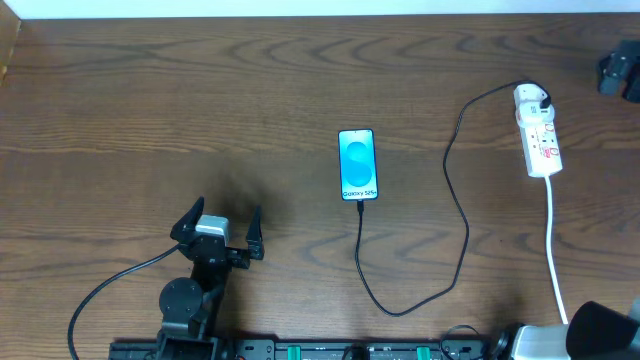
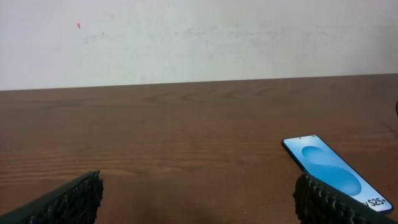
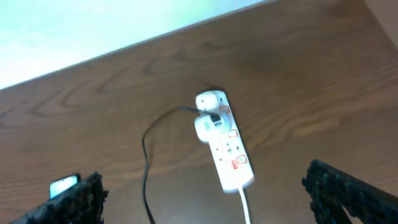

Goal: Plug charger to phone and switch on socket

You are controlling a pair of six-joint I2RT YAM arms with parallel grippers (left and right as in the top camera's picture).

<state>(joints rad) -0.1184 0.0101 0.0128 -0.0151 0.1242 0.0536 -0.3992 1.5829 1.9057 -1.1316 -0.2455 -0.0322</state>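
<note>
The phone (image 1: 358, 164) lies screen up at the table's middle, its blue wallpaper lit; it also shows in the left wrist view (image 2: 333, 171) and at the lower left edge of the right wrist view (image 3: 63, 185). The black charger cable (image 1: 462, 215) runs from the phone's near end in a loop to a white adapter (image 1: 534, 100) seated in the socket (image 1: 538, 135) at the right; the socket also shows in the right wrist view (image 3: 225, 146). My left gripper (image 1: 218, 226) is open and empty, left of the phone. My right gripper (image 3: 205, 199) is open and empty, hovering near the socket.
The socket's white cord (image 1: 556, 255) runs toward the table's front edge at the right. My right gripper is at the far right edge. The right arm's body (image 1: 590, 335) is at the bottom right corner.
</note>
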